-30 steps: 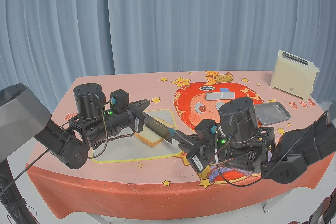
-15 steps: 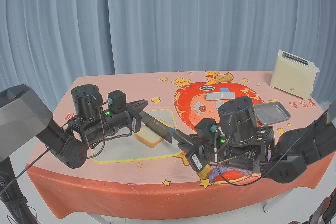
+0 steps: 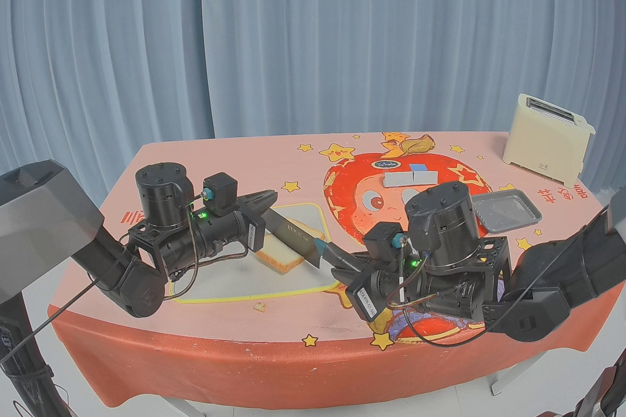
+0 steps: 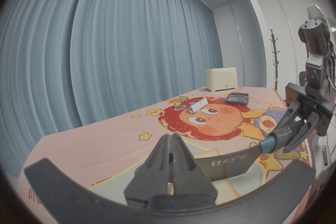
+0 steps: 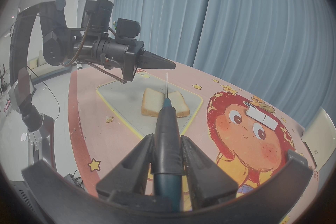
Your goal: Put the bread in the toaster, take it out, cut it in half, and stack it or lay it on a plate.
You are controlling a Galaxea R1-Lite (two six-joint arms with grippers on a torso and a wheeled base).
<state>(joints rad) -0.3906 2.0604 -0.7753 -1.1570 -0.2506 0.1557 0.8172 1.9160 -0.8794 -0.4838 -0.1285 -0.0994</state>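
Observation:
A slice of bread point(image 3: 282, 256) lies on the white cutting board point(image 3: 222, 281) at the table's front left. My right gripper point(image 3: 344, 265) is shut on the teal handle of a knife point(image 3: 295, 235), whose blade stands on edge across the middle of the bread point(image 5: 151, 103). The blade hides whether the slice is parted. My left gripper point(image 3: 266, 199) is shut with nothing in it and hovers just beyond the bread, above the board's far side. In the left wrist view the shut gripper point(image 4: 170, 142) points over the knife blade point(image 4: 227, 163).
A cream toaster point(image 3: 548, 139) stands at the table's far right corner. A grey metal tray point(image 3: 506, 210) lies in front of it, close behind my right arm. White labels point(image 3: 411, 178) lie on the printed cloth. A crumb point(image 3: 259, 307) sits near the front edge.
My left arm has shifted slightly and its gripper has sunk a little toward the board. The right arm and knife have barely moved.

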